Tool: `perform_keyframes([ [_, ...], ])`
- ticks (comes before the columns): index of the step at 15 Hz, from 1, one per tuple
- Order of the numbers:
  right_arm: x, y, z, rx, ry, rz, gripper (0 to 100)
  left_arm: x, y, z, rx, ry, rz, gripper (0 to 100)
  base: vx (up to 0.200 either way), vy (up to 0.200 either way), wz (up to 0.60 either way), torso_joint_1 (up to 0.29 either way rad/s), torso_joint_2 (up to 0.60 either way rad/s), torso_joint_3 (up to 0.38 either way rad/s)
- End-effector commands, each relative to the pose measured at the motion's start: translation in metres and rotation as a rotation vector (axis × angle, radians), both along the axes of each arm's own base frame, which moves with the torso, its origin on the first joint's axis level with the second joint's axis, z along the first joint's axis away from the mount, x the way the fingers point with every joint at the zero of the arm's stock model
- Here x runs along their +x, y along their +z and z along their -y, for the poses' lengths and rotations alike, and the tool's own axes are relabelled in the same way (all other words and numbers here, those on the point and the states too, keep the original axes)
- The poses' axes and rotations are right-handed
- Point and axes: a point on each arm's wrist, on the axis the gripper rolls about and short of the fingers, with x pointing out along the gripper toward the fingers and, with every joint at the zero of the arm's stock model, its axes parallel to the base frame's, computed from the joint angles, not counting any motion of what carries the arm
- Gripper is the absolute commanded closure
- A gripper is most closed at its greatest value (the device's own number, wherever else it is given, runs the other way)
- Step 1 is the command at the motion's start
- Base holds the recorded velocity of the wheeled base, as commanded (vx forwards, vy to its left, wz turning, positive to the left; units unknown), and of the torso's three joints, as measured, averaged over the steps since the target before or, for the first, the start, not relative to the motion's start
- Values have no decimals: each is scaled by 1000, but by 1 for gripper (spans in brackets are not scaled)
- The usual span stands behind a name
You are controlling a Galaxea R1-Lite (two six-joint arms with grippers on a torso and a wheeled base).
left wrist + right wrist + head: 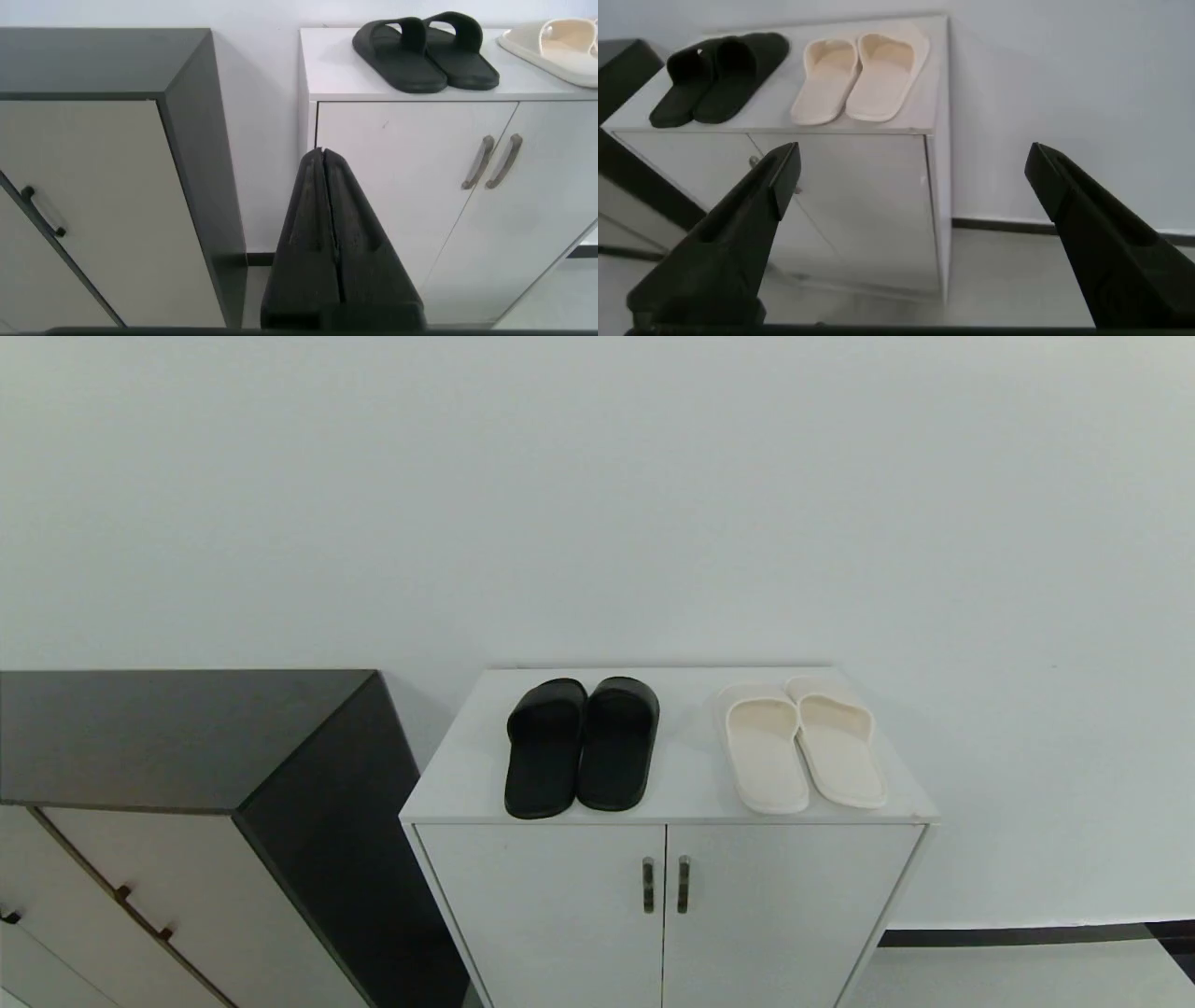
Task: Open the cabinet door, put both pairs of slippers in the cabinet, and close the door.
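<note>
Left end effector [322, 163]: Its two black fingers are pressed together with nothing between them. It sits low in front of the white cabinet [691, 775], apart from it.

Right end effector [913, 159]: Its two black fingers are spread wide and hold nothing. It sits out in front of the same cabinet, apart from it.

Handles [648, 884]: Two thin grey bars that look like metal. They stand upright, side by side, where the doors [551, 905] meet.

Doors: Two flat, smooth white panels. Both are shut.

Black slippers [581, 747]: They lie on the left part of the cabinet top, side by side and touching, toes to the wall [597, 504]. They look dull, soft and rubbery, each with a wide band over the toes.

Cream slippers [805, 747]: They lie on the right part of the top, side by side and touching, one a bit farther back. They look smooth and foamy, with rounded edges.

White cabinet: A plain box with a flat, smooth top.

Dark cabinet [187, 737]: It stands just beside the white one, on the left. It has a black top and side and a pale front with small dark handles.

Done so far: Nothing yet, I think.

Left to do: Open a door, put both pairs inside, then shut the door.
</note>
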Motion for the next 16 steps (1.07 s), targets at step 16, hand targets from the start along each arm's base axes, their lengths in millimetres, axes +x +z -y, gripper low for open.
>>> perform_keyframes([
  [16,251,-27,-174,-8,-127,-131,0,0,0,0,30,-8,-2,100,0,0,0,0,0,0],
])
